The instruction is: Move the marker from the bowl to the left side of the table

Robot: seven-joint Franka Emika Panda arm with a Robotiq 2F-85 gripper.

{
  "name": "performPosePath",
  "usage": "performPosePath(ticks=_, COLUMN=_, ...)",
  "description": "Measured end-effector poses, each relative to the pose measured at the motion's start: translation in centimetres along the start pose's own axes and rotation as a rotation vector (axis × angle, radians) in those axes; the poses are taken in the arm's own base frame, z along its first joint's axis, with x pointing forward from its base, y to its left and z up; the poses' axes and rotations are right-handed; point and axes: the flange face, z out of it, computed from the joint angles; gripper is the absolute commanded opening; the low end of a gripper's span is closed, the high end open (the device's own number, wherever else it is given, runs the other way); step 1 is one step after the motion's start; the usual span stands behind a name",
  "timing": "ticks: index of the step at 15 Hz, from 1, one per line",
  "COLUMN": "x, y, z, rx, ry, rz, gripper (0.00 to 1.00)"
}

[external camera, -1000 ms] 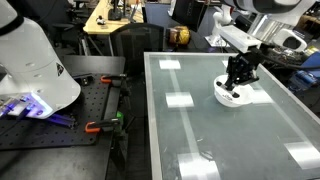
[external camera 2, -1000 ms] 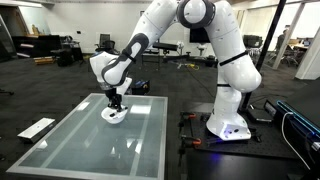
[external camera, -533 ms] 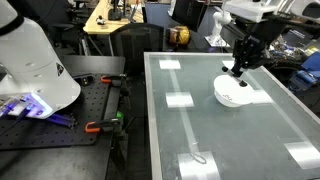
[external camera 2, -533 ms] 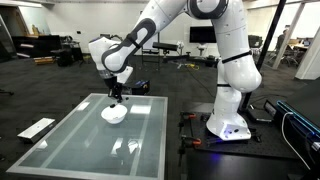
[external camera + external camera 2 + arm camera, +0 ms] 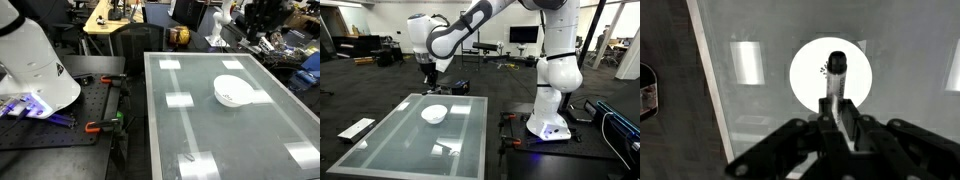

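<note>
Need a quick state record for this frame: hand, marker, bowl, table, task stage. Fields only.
hand: high above the bowl, shut on the marker
marker: held between the fingers, tip pointing down over the bowl, clear of it
bowl: white, upright on the table, looks empty
table: glossy top, carries only the bowl
task stage: marker out of bowl, not yet set down

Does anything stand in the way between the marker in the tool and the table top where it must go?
Nothing visible does. The tool holds the marker above the bowl; the table shows only the bowl and light reflections.
</note>
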Motion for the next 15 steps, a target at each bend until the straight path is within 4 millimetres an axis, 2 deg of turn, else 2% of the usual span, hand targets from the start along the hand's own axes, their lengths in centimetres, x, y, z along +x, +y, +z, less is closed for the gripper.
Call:
performPosePath(ticks=3, x=0.0, y=-3.0, z=-2.9, rx=-0.011, ry=0.09, rz=-0.009, gripper=0.04)
performPosePath(ticks=6, x=0.0, y=-6.3, z=-4.6, rx=0.006, ry=0.161, rz=-0.011, gripper=0.04)
performPosePath(ticks=11, x=-0.1, y=-9.9, z=-5.6, rx=0.057, ry=0.241, rz=0.0, gripper=0.04)
performPosePath(ticks=15, x=-0.1, y=-11.9, z=-4.9, rx=0.089, ry=0.295, rz=0.025, gripper=0.04)
